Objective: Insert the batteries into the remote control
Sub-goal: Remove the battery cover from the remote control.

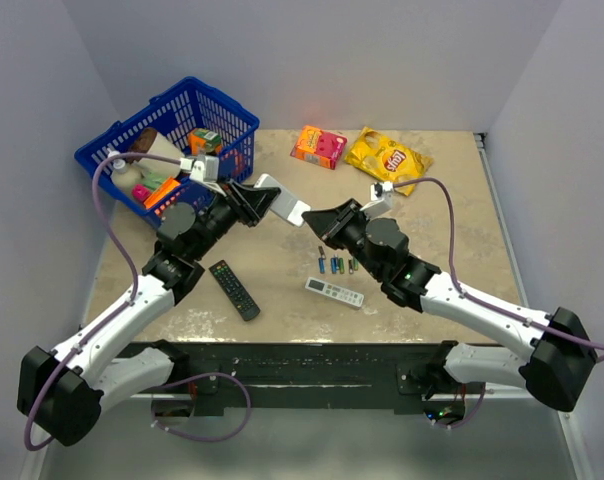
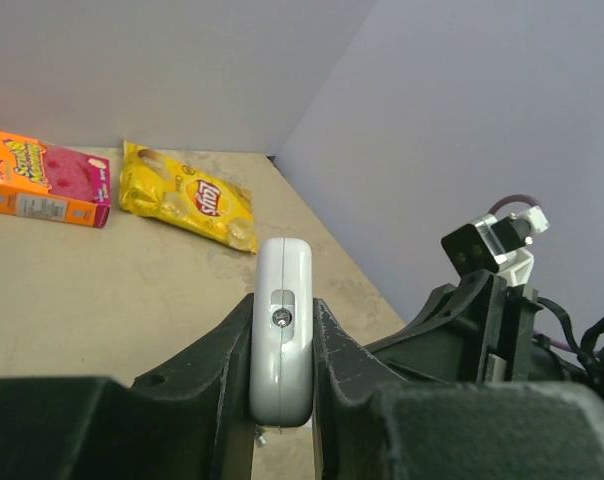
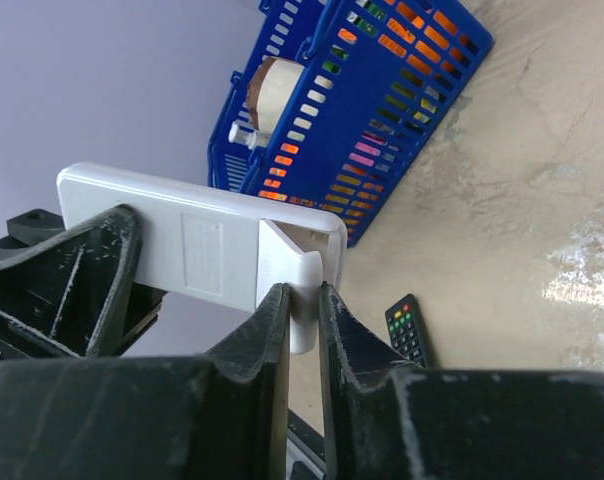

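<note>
Your left tool [image 2: 282,335] is clamped tight on the remote control [image 3: 172,235], holding it above the counter [image 1: 442,225], back exposed, so your right tool [image 3: 302,300] can pinch the battery cover [image 3: 294,268], which sits ajar. The batteries [image 1: 337,264] lie just nearer, below it.

A blue plastic basket [image 1: 244,140] stands in the upper left of the top view, filled with small grocery packs. Right of it, near the far edge of the beige table [image 1: 282,315], lie an orange and pink box [image 1: 319,146] and a yellow Lay's chips bag [image 1: 387,158], just beside each other. Lower, a black remote [image 1: 234,289] lies left of centre and a slim white remote [image 1: 334,292] to its right.
</note>
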You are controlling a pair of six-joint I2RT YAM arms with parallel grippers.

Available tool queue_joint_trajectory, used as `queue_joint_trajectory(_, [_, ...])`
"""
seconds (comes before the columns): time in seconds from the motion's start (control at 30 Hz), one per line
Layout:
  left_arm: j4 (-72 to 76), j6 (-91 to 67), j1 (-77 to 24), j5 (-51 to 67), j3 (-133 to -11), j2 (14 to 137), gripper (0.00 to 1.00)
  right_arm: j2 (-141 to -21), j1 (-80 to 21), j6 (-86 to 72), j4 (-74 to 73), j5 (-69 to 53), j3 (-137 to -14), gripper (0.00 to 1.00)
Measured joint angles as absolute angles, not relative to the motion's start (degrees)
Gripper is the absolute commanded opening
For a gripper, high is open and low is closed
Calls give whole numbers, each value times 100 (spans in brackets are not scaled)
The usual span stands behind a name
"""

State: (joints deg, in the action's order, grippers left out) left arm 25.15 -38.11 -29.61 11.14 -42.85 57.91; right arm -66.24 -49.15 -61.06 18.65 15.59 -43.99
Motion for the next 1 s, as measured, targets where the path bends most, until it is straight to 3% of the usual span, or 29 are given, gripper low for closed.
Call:
queue_joint_trajectory(0.3, [2534,-3625,-2971,856,-4051,5640,0,-6674,-4917,-6193,1826,1553,-4348,0])
queue_joint_trajectory(0.77, [2394,-4287,-3013,-471,-3607,5472,0,-6147,-4613,-5817,2281,1597,-3264,0])
queue_joint_trajectory(1.0, [1730,-4676,-2932,-808,-3599,5704,0,-5564,-3920,-4840,1402,1594,-3229,0])
